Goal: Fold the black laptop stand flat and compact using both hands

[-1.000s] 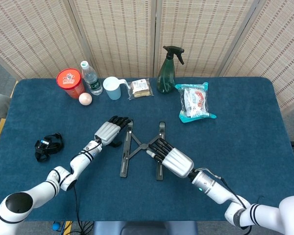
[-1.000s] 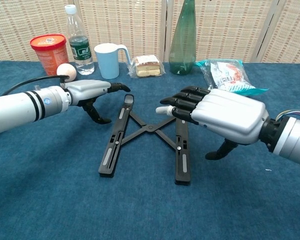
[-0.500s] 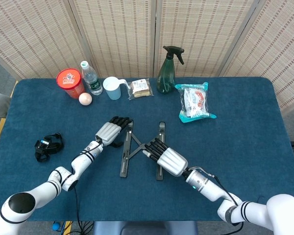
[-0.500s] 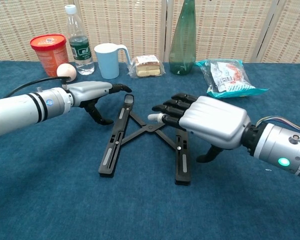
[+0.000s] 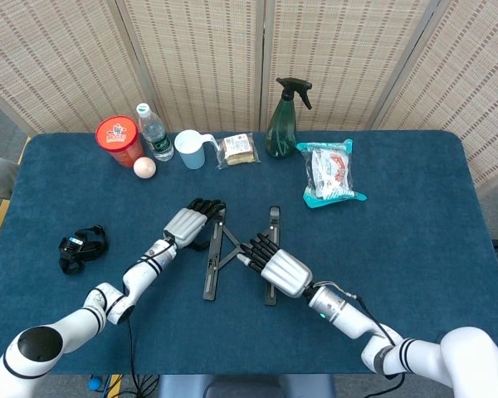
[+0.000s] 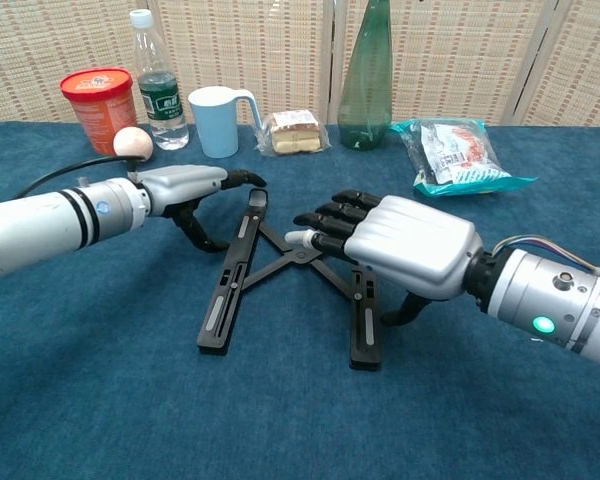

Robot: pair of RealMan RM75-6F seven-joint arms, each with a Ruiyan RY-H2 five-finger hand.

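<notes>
Only overhead: black strap bundle [image 5: 81, 247]

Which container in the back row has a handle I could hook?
The pale blue mug, standing between the water bottle and the wrapped sandwich. Its loop handle sticks out on its right side; the red tub and water bottle have none.

woven screens [image 5: 199, 58], seemingly reed, blue table [image 5: 415, 224]

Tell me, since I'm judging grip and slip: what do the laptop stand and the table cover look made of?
Laptop stand: flat black bars with a matte sheen, slotted and pivoted at the centre, probably painted metal, possibly plastic. Table cover: dark blue with a fuzzy, mottled nap, likely felt or short-pile fabric.
</notes>
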